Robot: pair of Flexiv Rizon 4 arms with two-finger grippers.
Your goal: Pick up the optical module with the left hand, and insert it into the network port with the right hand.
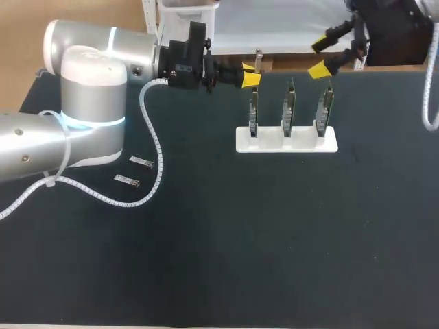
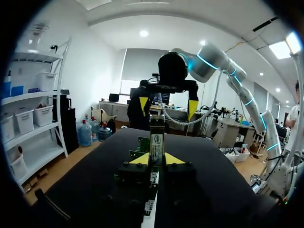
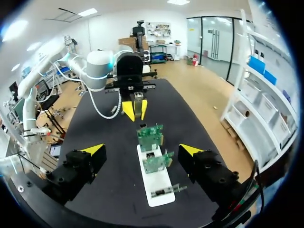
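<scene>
The left tool [image 1: 249, 75] is gripping the module [image 2: 157, 138] at 11 o'clock of the stand [image 1: 302, 144]; the right tool [image 1: 320, 57] is hanging spread wide at 1 o'clock.

the table [image 1: 274, 240] is seen from a fixed camera above and behind, looking down. the left wrist view is shot low along the left gripper [image 2: 156, 160], the module [image 2: 157, 137] close before the lens, facing the right gripper [image 2: 168, 107]. the right wrist view is turned the opposite way, from higher up. the boards [image 1: 289, 110] are shared by all three.
</scene>
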